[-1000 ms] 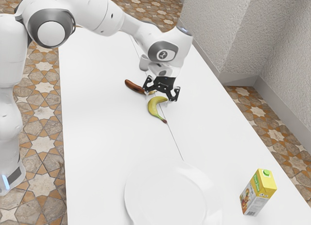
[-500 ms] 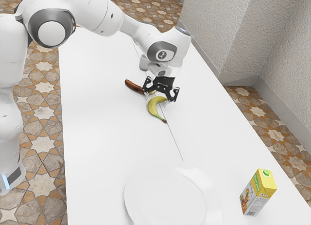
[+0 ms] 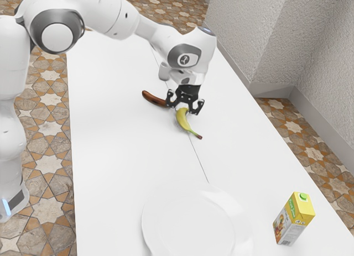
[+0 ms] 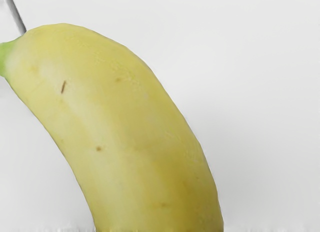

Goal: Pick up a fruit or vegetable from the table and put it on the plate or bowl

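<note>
- The worktop (image 3: 110,156) runs from the top of the exterior view down to its bottom edge. Its long sides fall away to the tiled floor (image 3: 47,156) on the exterior view's left and toward the wall (image 3: 260,29) on its right. The white stretch between banana and plate is bare, so the carry has open room.
- The arm (image 3: 127,21) comes in from the upper left and bends down near the centre of the frame.
- The plate (image 3: 191,225) sits at the lower middle, well apart from the banana. A late release could, I judge, overshoot it.
- The carton (image 3: 294,218) stands at the lower right, near the plate but not touching it. A wide swing could knock it over.
- The banana (image 3: 186,123) (image 4: 125,142) lies flat just above centre, right under the hand, with its stem toward the plate.
- The brown stick-shaped thing (image 3: 153,98) lies just up-left of the hand, where a finger could catch it.
- The jaws have closed on the banana near its blunt end, one finger on each side. Closed so near the end, they could make the fruit pivot or squirt out.
</note>
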Available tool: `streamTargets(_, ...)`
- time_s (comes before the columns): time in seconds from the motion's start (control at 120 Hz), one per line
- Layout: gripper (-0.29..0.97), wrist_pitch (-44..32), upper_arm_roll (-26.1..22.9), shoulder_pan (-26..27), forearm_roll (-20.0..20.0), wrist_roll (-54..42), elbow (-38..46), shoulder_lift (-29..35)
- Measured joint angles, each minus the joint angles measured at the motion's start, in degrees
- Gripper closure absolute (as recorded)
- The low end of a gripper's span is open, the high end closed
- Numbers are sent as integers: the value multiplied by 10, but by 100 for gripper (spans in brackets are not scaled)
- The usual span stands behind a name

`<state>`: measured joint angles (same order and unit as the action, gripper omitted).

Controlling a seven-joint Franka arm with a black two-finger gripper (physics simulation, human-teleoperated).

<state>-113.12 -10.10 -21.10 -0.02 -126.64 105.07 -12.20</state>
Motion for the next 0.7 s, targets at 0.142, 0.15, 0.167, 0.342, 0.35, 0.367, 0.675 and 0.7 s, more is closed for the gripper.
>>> streamTargets(0.142, 55, 1, -5, 4, -15, 7, -7, 44)
streamTargets(0.15, 55, 1, -6, 5, -16, 8, -7, 47)
streamTargets(0.167, 55, 1, -7, 6, -19, 9, -8, 54)
streamTargets(0.342, 54, 52, -8, 60, -46, 25, -22, 140)
streamTargets(0.35, 54, 56, -8, 63, -46, 26, -22, 142)
streamTargets(0.367, 54, 66, -7, 71, -48, 29, -22, 146)
streamTargets(0.675, 56, 177, -4, 295, -52, 79, 5, 196)
streamTargets(0.7, 56, 181, -4, 302, -52, 84, 7, 196)
